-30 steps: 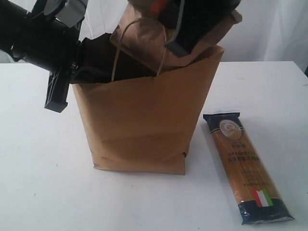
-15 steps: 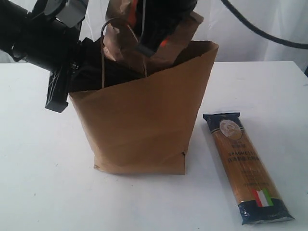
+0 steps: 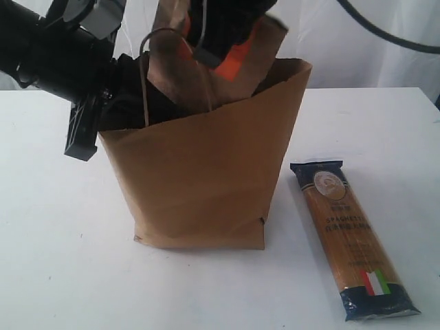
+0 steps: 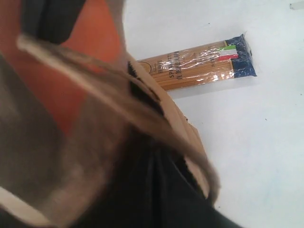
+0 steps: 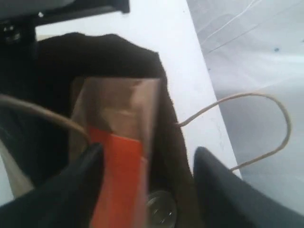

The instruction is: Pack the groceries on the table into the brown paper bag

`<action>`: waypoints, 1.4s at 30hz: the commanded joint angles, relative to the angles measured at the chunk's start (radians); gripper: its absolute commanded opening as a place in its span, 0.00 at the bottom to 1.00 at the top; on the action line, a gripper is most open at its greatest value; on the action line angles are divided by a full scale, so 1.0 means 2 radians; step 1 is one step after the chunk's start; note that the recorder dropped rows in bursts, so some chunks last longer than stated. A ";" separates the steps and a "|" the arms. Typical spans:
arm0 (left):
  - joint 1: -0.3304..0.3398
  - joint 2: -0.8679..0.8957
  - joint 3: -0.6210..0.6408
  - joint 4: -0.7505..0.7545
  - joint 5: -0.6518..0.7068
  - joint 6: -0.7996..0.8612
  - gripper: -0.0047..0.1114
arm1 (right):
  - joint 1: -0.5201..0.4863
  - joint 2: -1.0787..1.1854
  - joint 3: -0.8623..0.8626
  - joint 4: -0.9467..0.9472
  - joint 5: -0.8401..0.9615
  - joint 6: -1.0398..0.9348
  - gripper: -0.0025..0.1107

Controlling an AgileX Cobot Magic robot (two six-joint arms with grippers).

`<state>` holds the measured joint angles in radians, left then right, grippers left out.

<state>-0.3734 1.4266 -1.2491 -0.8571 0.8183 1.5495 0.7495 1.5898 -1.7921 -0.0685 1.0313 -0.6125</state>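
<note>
Robot lab setup, plain white tabletop (image 3: pixel 62 275), white draped backdrop (image 3: pixel 392 65), black robot arm (image 3: pixel 48 58)

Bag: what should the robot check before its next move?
1. Bag standing upright: ok.
2. Pouch fully down inside the bag: not ok, it sticks out of the top.
3. Right gripper open, fingers either side of the pouch: ok.
4. Room left in the bag: cannot tell, too dark inside.
5. Spaghetti packed: not ok, it lies on the table beside the bag.
</note>
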 commanded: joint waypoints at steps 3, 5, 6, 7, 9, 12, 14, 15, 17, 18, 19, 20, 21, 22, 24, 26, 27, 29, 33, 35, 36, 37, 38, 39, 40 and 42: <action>-0.001 -0.005 -0.001 -0.011 0.009 -0.001 0.04 | -0.002 -0.009 -0.004 0.003 -0.029 0.021 0.64; -0.001 -0.005 -0.001 -0.011 0.009 -0.002 0.04 | -0.002 -0.011 -0.004 0.003 -0.029 0.021 0.64; -0.001 -0.005 -0.001 -0.011 0.009 -0.002 0.04 | -0.002 -0.011 -0.004 0.003 -0.029 0.021 0.64; -0.001 -0.005 -0.001 -0.011 0.009 -0.002 0.04 | -0.002 -0.014 -0.004 0.003 -0.029 0.021 0.64; -0.001 -0.005 -0.001 -0.011 0.009 -0.002 0.04 | -0.002 -0.016 -0.004 0.003 -0.034 0.021 0.64; -0.001 -0.006 -0.001 -0.009 0.008 -0.002 0.04 | -0.002 -0.022 -0.004 0.003 -0.036 0.025 0.64; 0.000 -0.010 -0.001 -0.008 -0.001 -0.002 0.04 | -0.002 -0.031 -0.004 0.001 -0.036 0.035 0.64; 0.000 -0.015 -0.001 -0.004 -0.009 -0.002 0.04 | -0.002 -0.036 -0.004 -0.005 -0.035 0.043 0.64; 0.000 -0.024 -0.001 0.001 -0.027 -0.002 0.04 | -0.002 -0.046 -0.004 -0.026 -0.034 0.059 0.64; 0.000 -0.031 -0.001 0.003 -0.036 -0.002 0.04 | -0.002 -0.052 -0.004 -0.039 -0.034 0.070 0.64; 0.000 -0.038 -0.001 0.003 -0.043 -0.003 0.04 | -0.002 -0.058 -0.004 -0.049 -0.033 0.083 0.64; 0.000 -0.043 -0.001 0.003 -0.047 -0.003 0.04 | -0.002 -0.063 -0.004 -0.059 -0.031 0.096 0.64; 0.000 -0.049 -0.001 0.003 -0.050 -0.003 0.04 | -0.002 -0.067 -0.004 -0.063 -0.027 0.106 0.64; 0.000 -0.054 -0.001 0.003 -0.051 -0.003 0.04 | -0.002 -0.071 -0.004 -0.064 -0.024 0.113 0.64; 0.000 -0.064 -0.001 0.008 -0.058 -0.004 0.04 | -0.002 -0.080 -0.004 -0.064 -0.015 0.125 0.64; 0.000 -0.076 -0.001 0.019 -0.061 -0.005 0.04 | -0.002 -0.090 -0.004 -0.065 -0.003 0.140 0.64; 0.000 -0.083 -0.001 0.024 -0.061 -0.006 0.04 | -0.002 -0.096 -0.004 -0.069 0.008 0.152 0.64; 0.000 -0.097 -0.001 0.044 -0.066 -0.027 0.04 | -0.002 -0.109 -0.004 -0.085 0.035 0.175 0.64; 0.000 -0.133 -0.001 0.130 -0.085 -0.111 0.04 | -0.002 -0.139 -0.004 -0.124 0.095 0.234 0.64; 0.000 -0.151 -0.001 0.180 -0.089 -0.171 0.04 | -0.002 -0.155 -0.004 -0.134 0.095 0.262 0.64; 0.000 -0.160 -0.001 0.196 -0.089 -0.210 0.04 | -0.002 -0.165 -0.004 -0.134 0.095 0.274 0.64; 0.000 -0.170 -0.001 0.212 -0.089 -0.254 0.04 | -0.002 -0.174 0.000 -0.134 0.095 0.282 0.64; 0.000 -0.179 -0.001 0.223 -0.089 -0.298 0.04 | -0.002 -0.187 0.007 -0.134 0.095 0.292 0.64; 0.001 -0.187 -0.001 0.228 -0.089 -0.330 0.04 | -0.002 -0.201 0.016 -0.134 0.095 0.301 0.64; 0.001 -0.197 -0.001 0.234 -0.090 -0.370 0.04 | -0.002 -0.215 0.028 -0.134 0.095 0.310 0.64; 0.001 -0.213 -0.001 0.245 -0.088 -0.417 0.04 | -0.002 -0.245 0.056 -0.134 0.095 0.326 0.64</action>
<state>-0.3734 1.0560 -1.2491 -0.3949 0.6387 0.9032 0.7495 1.1724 -1.7386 -0.3227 1.2112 -0.0160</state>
